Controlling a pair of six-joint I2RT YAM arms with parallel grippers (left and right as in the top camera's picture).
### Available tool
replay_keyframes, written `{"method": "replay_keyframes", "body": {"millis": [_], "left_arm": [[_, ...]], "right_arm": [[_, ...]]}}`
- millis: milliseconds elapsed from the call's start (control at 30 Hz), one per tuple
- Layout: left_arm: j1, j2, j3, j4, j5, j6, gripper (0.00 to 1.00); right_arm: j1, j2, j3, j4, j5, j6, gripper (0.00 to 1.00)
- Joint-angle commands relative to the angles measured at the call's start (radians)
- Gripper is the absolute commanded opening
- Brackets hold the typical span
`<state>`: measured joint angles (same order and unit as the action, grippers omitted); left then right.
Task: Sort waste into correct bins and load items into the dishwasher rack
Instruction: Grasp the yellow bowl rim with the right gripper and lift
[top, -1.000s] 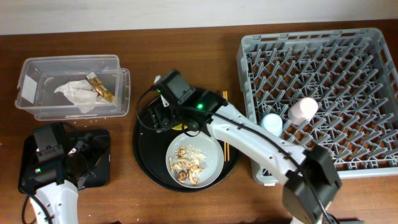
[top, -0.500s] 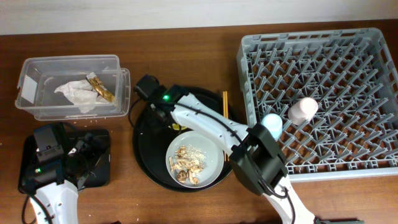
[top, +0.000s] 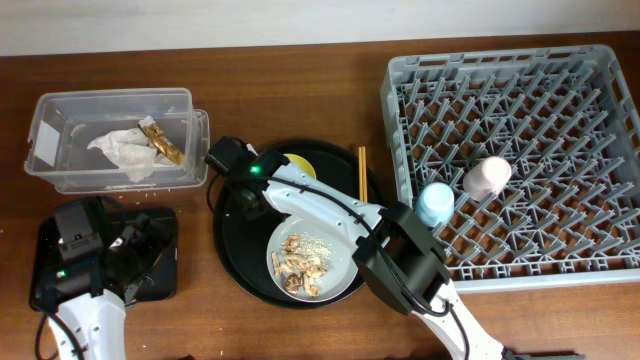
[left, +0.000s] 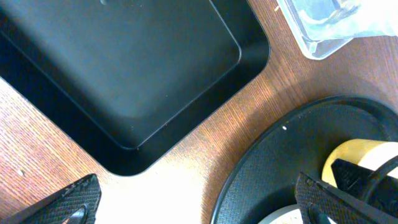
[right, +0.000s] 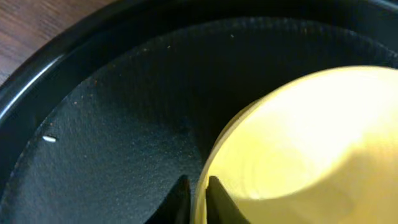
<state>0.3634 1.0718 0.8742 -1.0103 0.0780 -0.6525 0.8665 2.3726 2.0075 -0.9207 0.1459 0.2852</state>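
In the right wrist view my right gripper is shut on the rim of the yellow bowl, one finger inside and one outside. From overhead, the bowl sits at the back of the round black tray, with the right gripper at its left edge. The grey-green plate holds food scraps and rice. Chopsticks lie by the tray's right rim. The blue cup and pink cup stand in the grey rack. My left gripper is open, at the right edge of the flat black tray.
The clear box at the back left holds the white napkin and the brown-and-gold wrapper. The left arm lies over the flat black tray. Bare wood separates the box, trays and rack.
The right arm has come down over the round tray, uncovering the yellow bowl. Its gripper has closed onto the bowl's rim. The left arm has not moved.
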Motion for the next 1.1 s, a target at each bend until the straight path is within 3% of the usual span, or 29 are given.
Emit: {"method": "replay_keyframes", "body": {"millis": [0,67,233,367,467,567,800,867,933,1067], "left_arm": [[0.006,0.0,0.0,-0.001,0.004,-0.01,0.99],[0.006,0.0,0.0,-0.001,0.004,-0.01,0.99],[0.006,0.0,0.0,-0.002,0.004,-0.01,0.99],[0.006,0.0,0.0,-0.001,0.004,-0.01,0.99],[0.006,0.0,0.0,-0.001,0.004,-0.01,0.99],[0.006,0.0,0.0,-0.001,0.004,-0.01,0.99],[0.006,0.0,0.0,-0.001,0.004,-0.01,0.99],[0.006,0.0,0.0,-0.001,0.004,-0.01,0.99],[0.006,0.0,0.0,-0.001,0.004,-0.01,0.99],[0.006,0.0,0.0,-0.001,0.004,-0.01,0.99]], "right_arm": [[-0.003,0.003,0.088,-0.05,-0.002,0.011,0.04],[-0.004,0.001,0.181,-0.125,-0.003,0.011,0.04],[-0.083,-0.026,0.614,-0.451,-0.003,0.072,0.04],[-0.263,-0.09,0.953,-0.749,-0.003,0.094,0.04],[-0.424,-0.177,1.027,-0.778,-0.124,0.031,0.04],[-0.584,-0.314,0.943,-0.778,-0.176,-0.031,0.04],[-0.956,-0.577,0.444,-0.778,-0.216,-0.057,0.04],[-1.054,-0.608,0.349,-0.778,-0.358,-0.139,0.04],[-1.165,-0.63,0.22,-0.778,-0.651,-0.305,0.04],[-1.3,-0.645,-0.08,-0.778,-1.029,-0.542,0.04]]}}
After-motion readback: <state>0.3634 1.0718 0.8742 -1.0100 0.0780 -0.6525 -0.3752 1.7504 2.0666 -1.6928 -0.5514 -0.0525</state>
